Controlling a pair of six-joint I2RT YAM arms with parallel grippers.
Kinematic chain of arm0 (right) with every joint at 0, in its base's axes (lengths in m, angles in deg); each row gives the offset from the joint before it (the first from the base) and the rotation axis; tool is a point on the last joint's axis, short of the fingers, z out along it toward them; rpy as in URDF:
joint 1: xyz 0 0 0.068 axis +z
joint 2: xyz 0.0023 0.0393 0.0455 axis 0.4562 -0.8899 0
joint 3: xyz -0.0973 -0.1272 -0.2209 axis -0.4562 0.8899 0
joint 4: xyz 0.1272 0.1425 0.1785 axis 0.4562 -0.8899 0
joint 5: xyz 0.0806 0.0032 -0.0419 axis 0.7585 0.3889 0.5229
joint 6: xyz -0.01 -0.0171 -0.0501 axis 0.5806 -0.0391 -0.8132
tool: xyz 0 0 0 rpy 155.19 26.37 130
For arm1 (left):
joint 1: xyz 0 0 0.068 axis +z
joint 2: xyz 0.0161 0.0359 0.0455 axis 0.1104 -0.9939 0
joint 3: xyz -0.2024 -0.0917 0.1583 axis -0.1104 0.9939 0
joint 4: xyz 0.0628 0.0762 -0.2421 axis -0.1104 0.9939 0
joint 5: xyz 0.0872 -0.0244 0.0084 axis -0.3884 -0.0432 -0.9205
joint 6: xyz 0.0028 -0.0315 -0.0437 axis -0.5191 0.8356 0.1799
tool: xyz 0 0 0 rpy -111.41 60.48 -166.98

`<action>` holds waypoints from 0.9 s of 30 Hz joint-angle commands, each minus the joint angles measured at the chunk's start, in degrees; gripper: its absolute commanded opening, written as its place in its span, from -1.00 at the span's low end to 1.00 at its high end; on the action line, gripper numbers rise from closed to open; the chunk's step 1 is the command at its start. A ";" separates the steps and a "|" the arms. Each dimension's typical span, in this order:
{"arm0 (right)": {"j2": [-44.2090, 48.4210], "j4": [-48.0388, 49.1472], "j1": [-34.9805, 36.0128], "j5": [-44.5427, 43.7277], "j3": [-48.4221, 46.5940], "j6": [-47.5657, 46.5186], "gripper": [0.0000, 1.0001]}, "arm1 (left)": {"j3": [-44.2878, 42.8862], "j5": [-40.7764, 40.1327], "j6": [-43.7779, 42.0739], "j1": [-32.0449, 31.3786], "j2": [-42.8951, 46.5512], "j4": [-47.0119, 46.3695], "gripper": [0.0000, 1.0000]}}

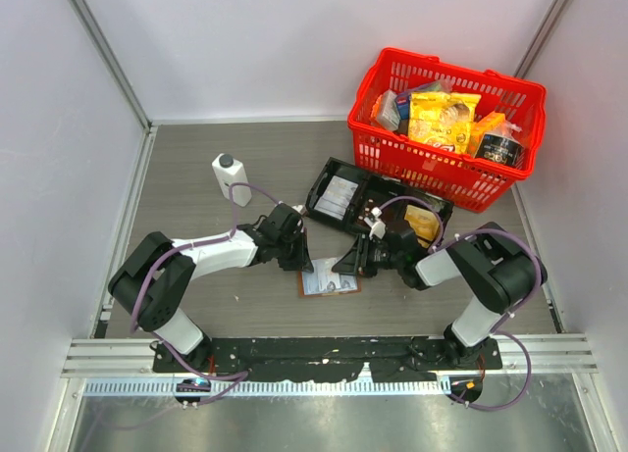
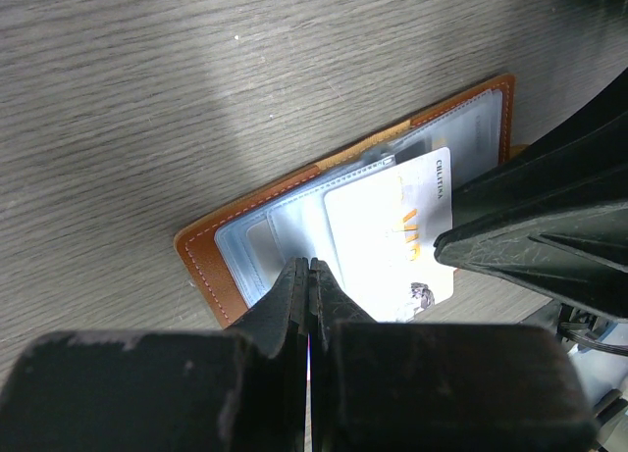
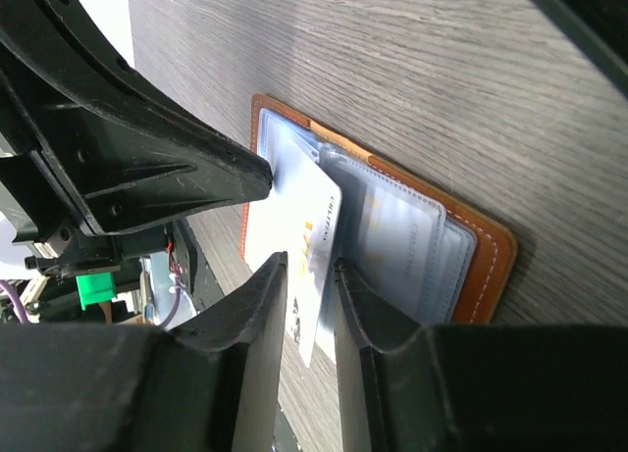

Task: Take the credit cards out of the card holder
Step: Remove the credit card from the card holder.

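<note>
The brown card holder [image 1: 330, 280] lies open on the table between my two grippers, pale pockets up. It also shows in the left wrist view [image 2: 211, 261] and the right wrist view [image 3: 486, 251]. A whitish credit card [image 2: 383, 226] sticks partly out of a pocket, past the holder's edge, and also shows in the right wrist view [image 3: 304, 212]. More cards sit in the clear pockets. My left gripper [image 2: 310, 266] is shut, its tip resting on the holder's pockets. My right gripper [image 3: 311, 266] hangs just over the protruding card, jaws a narrow gap apart.
A black three-compartment tray [image 1: 339, 192] lies just behind the grippers, a gold packet [image 1: 422, 222] in its right part. A red basket [image 1: 446, 60] of groceries stands at the back right. A white bottle [image 1: 231, 177] stands behind the left gripper.
</note>
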 commanded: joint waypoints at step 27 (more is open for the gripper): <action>25.61 -58.78 -2.36 -14.54 -23.83 -25.56 -0.99 | 2.83 -5.83 -7.08 -0.12 15.59 2.57 -0.66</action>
